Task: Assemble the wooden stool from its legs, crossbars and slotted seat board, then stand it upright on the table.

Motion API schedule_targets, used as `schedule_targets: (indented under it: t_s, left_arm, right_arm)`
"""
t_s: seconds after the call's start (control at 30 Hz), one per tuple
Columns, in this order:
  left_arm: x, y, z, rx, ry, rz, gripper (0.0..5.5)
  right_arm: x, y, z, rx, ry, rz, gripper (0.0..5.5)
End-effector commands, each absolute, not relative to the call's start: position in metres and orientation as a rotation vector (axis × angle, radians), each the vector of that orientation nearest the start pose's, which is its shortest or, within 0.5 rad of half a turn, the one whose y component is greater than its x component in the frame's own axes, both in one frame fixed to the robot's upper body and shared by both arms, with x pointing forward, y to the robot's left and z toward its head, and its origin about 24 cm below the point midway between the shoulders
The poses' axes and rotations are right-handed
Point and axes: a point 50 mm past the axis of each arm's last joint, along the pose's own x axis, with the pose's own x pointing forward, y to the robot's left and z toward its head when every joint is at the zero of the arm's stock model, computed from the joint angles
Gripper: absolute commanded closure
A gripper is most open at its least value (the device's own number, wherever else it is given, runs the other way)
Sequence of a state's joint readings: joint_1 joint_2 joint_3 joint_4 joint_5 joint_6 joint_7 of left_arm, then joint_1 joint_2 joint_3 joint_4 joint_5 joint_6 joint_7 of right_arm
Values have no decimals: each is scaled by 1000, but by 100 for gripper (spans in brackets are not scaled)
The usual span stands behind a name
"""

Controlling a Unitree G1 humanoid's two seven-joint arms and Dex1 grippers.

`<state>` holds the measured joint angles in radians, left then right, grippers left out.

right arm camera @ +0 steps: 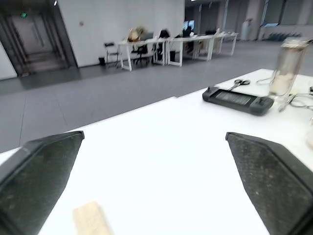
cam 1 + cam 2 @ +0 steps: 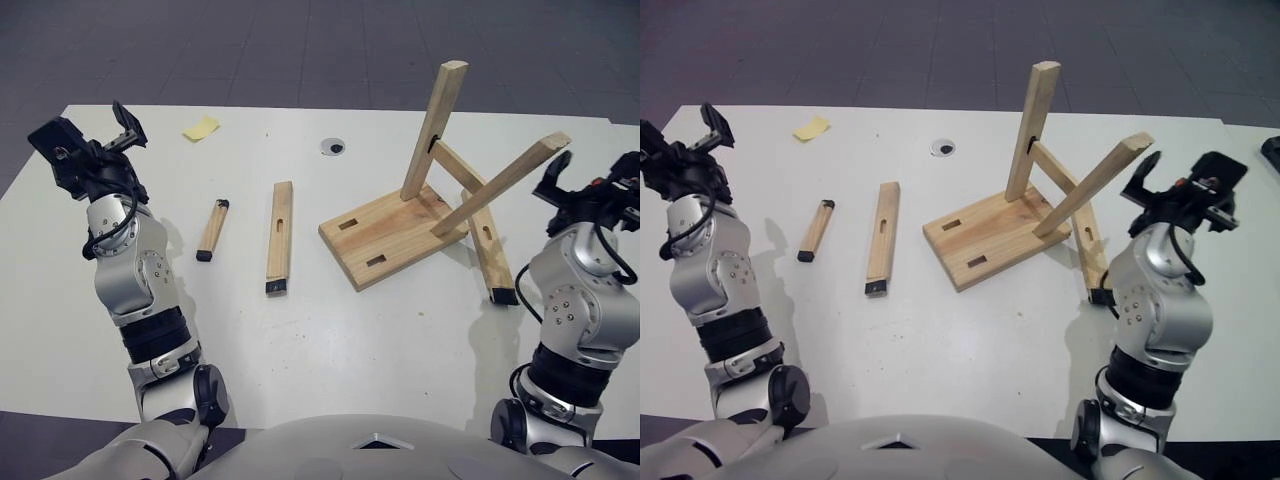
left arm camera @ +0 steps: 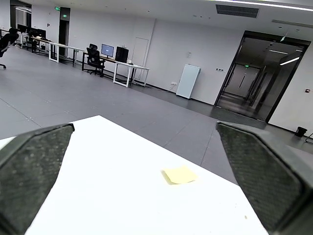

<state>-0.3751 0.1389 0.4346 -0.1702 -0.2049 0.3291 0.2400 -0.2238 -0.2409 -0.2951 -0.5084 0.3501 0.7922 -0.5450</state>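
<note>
Left gripper [image 3: 145,128] and right gripper [image 1: 154,135] gape wide, empty.

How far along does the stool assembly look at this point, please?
About half done. An upright leg and a slanted leg stand in the seat board, with a crossbar between them. Nothing is in hand: the left gripper and right gripper are open and empty. Left: fit the loose leg, the other loose leg and the short crossbar, filling the empty slots, then stand it upright.
</note>
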Motion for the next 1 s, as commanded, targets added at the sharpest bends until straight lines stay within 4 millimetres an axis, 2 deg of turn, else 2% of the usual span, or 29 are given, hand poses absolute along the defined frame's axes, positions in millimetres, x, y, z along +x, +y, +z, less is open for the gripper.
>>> schedule_targets:
  t_s: [0.03, 0.13, 0.27, 0.33, 0.4, 0.47, 0.57, 0.67, 0.7, 0.83, 1.0]
  left_arm:
    - [295, 250, 156, -185, -217, 481, 10]
    - [297, 247, 155, -187, -213, 469, 10]
    - [301, 239, 150, -182, -170, 426, 10]
    - [302, 235, 146, -177, -145, 408, 10]
    - [303, 231, 145, -169, -132, 385, 10]
    - [304, 228, 148, -162, -132, 366, 10]
    - [304, 227, 154, -156, -145, 350, 10]
    - [305, 223, 161, -161, -157, 333, 10]
    - [306, 221, 162, -162, -157, 324, 10]
    - [309, 205, 160, -150, -129, 268, 10]
    - [308, 187, 149, -119, -72, 228, 10]
  right_arm:
    - [281, -209, 181, -31, -113, -437, 14]
    - [288, -207, 192, -193, -222, -419, 14]
    - [286, -230, 189, -271, -236, -500, 14]
    - [285, -233, 195, -229, -276, -461, 14]
    - [284, -222, 200, -98, -292, -289, 14]
    - [281, -200, 186, 99, -145, 5, 14]
    - [264, -171, 151, 138, 165, 301, 14]
    - [257, -158, 114, 129, 449, 319, 14]
    - [255, -154, 108, 107, 498, 319, 14]
    - [246, -136, 96, 53, 597, 373, 14]
    - [244, -131, 87, -31, 658, 375, 14]
